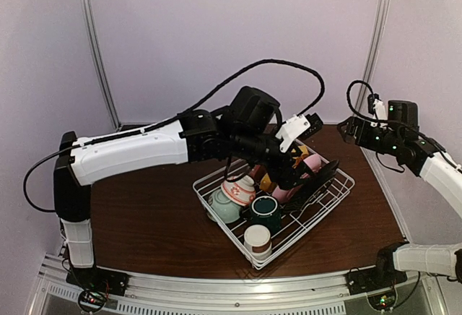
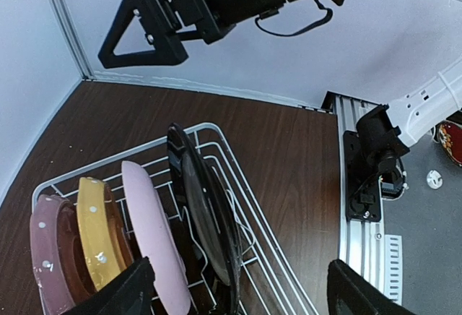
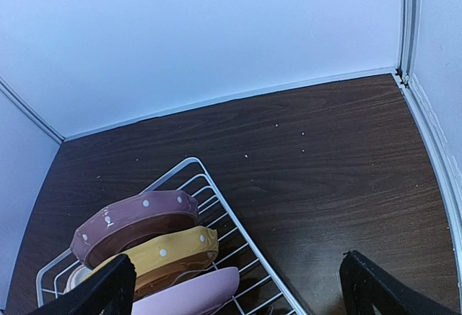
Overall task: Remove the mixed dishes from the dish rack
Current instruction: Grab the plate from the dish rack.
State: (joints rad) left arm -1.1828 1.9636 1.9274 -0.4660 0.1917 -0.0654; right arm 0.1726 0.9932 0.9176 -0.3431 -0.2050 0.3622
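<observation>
The white wire dish rack (image 1: 328, 210) holds a red-and-white bowl (image 1: 238, 188), a pale green bowl (image 1: 222, 206), a dark green mug (image 1: 266, 212) and a white-and-brown cup (image 1: 258, 241). At its far side stand upright plates: dusky pink dotted (image 2: 50, 257), yellow dotted (image 2: 97, 232) and pale pink (image 2: 148, 225), then black ones (image 2: 202, 214). My left gripper (image 2: 238, 297) hangs open just above this row, its fingers straddling the pale pink plate and the black plates. My right gripper (image 3: 238, 293) is open and empty, raised beyond the rack's far right corner (image 3: 191, 163).
The rack sits on a dark brown table (image 1: 151, 214) enclosed by pale walls. A metal rail (image 2: 361, 185) with the right arm's base runs along the table edge. The right arm (image 1: 404, 145) hovers close to the left wrist.
</observation>
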